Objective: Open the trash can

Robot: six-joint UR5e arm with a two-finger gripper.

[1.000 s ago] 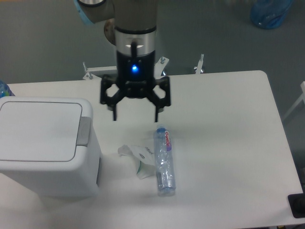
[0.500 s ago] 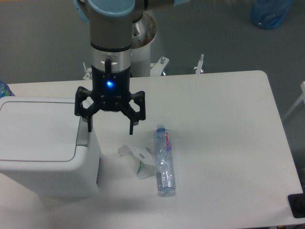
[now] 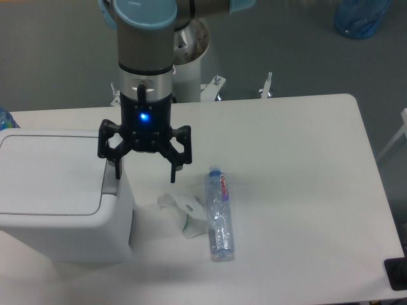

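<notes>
A clear bottle point(image 3: 219, 215) lies at 6 o'clock on the table point(image 3: 305, 190) beside crumpled paper point(image 3: 184, 208), the white bin point(image 3: 60, 197) sits at 8 o'clock, and the gripper point(image 3: 145, 171) hangs by its grey tab point(image 3: 112, 184), fingers wide apart.

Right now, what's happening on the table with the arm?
The gripper is open and holds nothing, hanging at the right edge of the white trash can, with one finger over the grey push tab. The lid looks shut. A plastic bottle and a crumpled wrapper lie untouched on the table.
</notes>
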